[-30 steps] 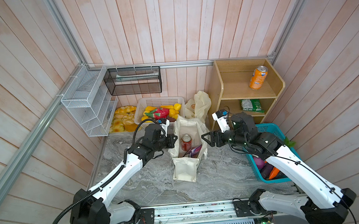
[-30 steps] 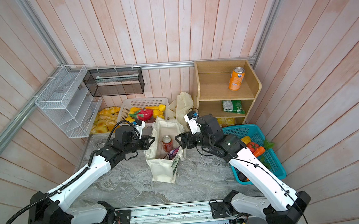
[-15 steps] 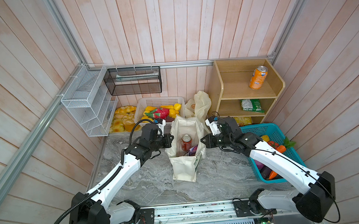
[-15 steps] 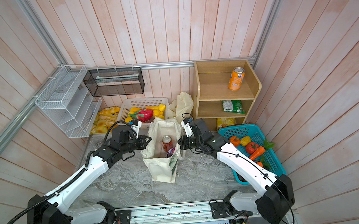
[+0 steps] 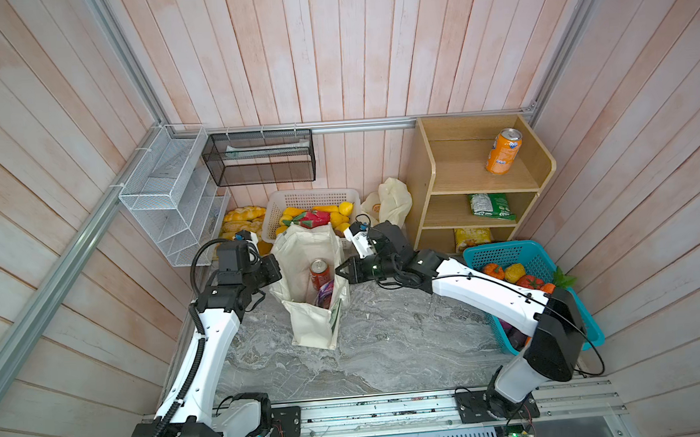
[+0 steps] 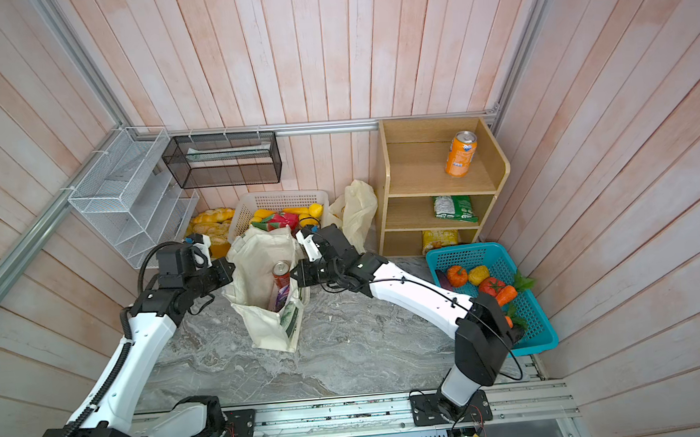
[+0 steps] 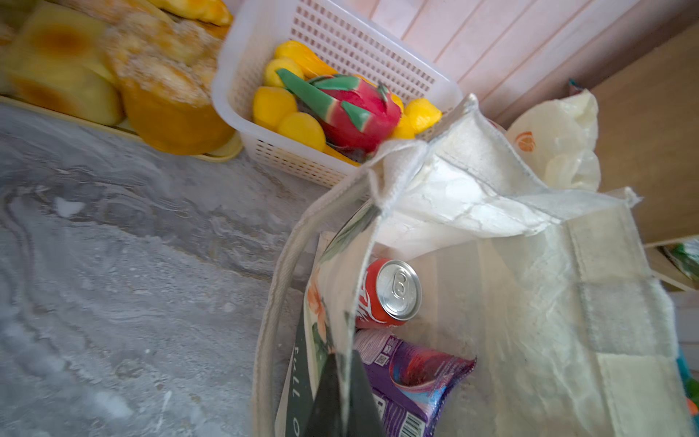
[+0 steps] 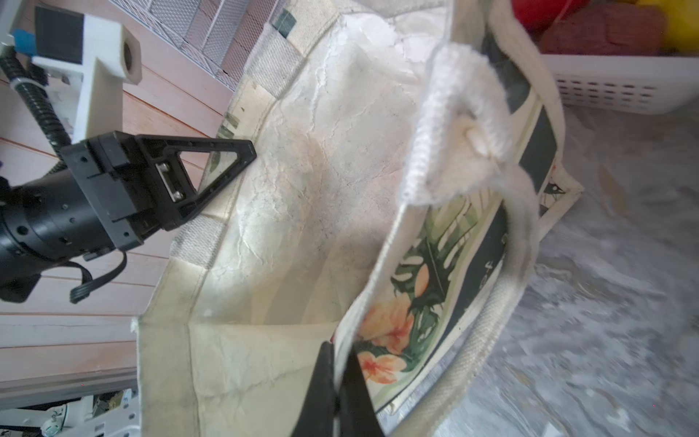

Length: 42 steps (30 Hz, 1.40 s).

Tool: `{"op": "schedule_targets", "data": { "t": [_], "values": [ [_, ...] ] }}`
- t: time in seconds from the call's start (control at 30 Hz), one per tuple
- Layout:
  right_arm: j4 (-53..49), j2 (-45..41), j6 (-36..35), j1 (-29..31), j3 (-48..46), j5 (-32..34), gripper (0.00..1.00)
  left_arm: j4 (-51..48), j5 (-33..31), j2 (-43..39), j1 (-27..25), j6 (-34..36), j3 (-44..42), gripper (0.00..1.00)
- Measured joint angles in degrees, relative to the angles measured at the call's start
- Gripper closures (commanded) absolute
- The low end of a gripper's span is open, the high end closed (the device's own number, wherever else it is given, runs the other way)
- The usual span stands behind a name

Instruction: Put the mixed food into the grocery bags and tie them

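The cream cloth tote (image 5: 307,328) stands open mid-table, seen in both top views (image 6: 265,328). Inside it stand the red soda can (image 5: 319,272) (image 7: 386,295) and the purple snack packet (image 5: 326,294) (image 7: 416,374). My left gripper (image 5: 275,270) (image 7: 344,382) is shut on the tote's left rim. My right gripper (image 5: 339,272) (image 8: 337,378) is shut on the opposite, flower-printed rim. The pale plastic bag (image 5: 390,202) (image 7: 552,151) slumps behind the tote, beside the shelf. An orange carrot (image 6: 507,294) lies in the teal basket (image 6: 463,256).
A white basket (image 5: 309,197) of fruit and a tray of bread (image 5: 240,218) sit behind the tote. The wooden shelf (image 5: 421,190) holds an orange can (image 5: 503,152) and a green packet (image 5: 491,207). Wire racks (image 5: 172,197) hang at the left wall.
My right gripper came down and in from the right and closed on the tote's right rim. The left gripper has kept its hold on the left rim.
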Motion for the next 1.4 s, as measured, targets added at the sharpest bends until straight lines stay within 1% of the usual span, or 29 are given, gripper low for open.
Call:
{"op": "schedule_targets", "data": {
  "t": [0.1,0.2,0.23,0.3,0.33,0.37,0.47,0.57,0.63,0.73,0.8,0.87,0.9,1.0,1.07,1.13,1.23,1.4],
  "values": [
    [1.51,4.79,1.09,1.29,4.57,-0.17,1.00,0.22,-1.01,0.72,2.97,0.98,0.00,1.00],
    [2.32,8.02,1.97,1.97,7.80,-0.44,1.00,0.50,-1.70,2.64,4.81,2.01,0.59,1.00],
    [2.51,8.72,2.08,2.05,8.50,-0.52,0.94,0.52,-1.81,3.54,5.18,2.38,1.11,1.00],
    [2.73,9.38,2.49,2.14,9.09,-0.61,0.75,0.59,-2.10,5.05,5.46,3.13,2.27,1.00],
    [2.71,9.38,2.32,2.14,9.16,-0.63,0.65,0.55,-2.12,5.57,5.46,3.45,2.78,0.97],
    [2.71,9.38,2.12,2.14,9.29,-0.63,0.57,0.59,-2.10,5.92,5.44,3.72,3.17,0.90],
    [2.67,9.22,1.51,2.05,9.53,-0.42,0.41,1.05,-2.36,6.45,5.51,4.44,4.28,0.68],
    [2.43,7.63,0.76,1.55,8.57,-0.22,0.32,1.77,-2.91,6.45,5.68,5.09,5.38,0.51],
    [2.29,5.14,0.35,0.70,6.93,-0.02,0.28,2.14,-3.15,6.43,5.68,5.33,5.95,0.42],
    [2.12,-0.13,-0.20,-1.27,4.20,0.20,0.24,2.14,-3.15,6.03,5.68,5.53,6.67,0.36],
    [2.21,-3.91,-0.61,-2.67,2.49,0.57,0.20,2.12,-2.89,5.35,5.68,5.51,7.15,0.34],
    [2.34,-8.46,-1.27,-4.17,-0.04,1.16,0.11,2.16,-1.70,4.04,5.68,5.27,7.63,0.32],
    [2.43,-10.23,-1.27,-4.74,-1.18,1.49,0.03,2.16,-0.96,3.34,5.68,5.09,7.82,0.32],
    [2.95,-16.46,-1.38,-6.64,-6.23,3.04,0.02,2.40,2.40,1.11,5.27,4.42,8.92,0.30],
    [3.21,-20.85,-1.14,-8.20,-10.67,4.52,0.02,2.54,4.24,0.00,3.65,3.85,10.14,0.30],
    [3.10,-24.30,-0.70,-10.12,-14.36,5.70,0.02,2.56,5.18,-0.44,0.46,3.41,11.52,0.29],
    [2.51,-28.44,0.24,-13.99,-18.75,6.95,0.02,2.82,5.86,-0.31,-6.36,2.47,13.79,0.29],
    [1.92,-34.27,1.55,-19.21,-24.90,8.31,0.02,3.80,3.89,1.99,-18.73,0.87,17.31,0.28]
  ]
}}
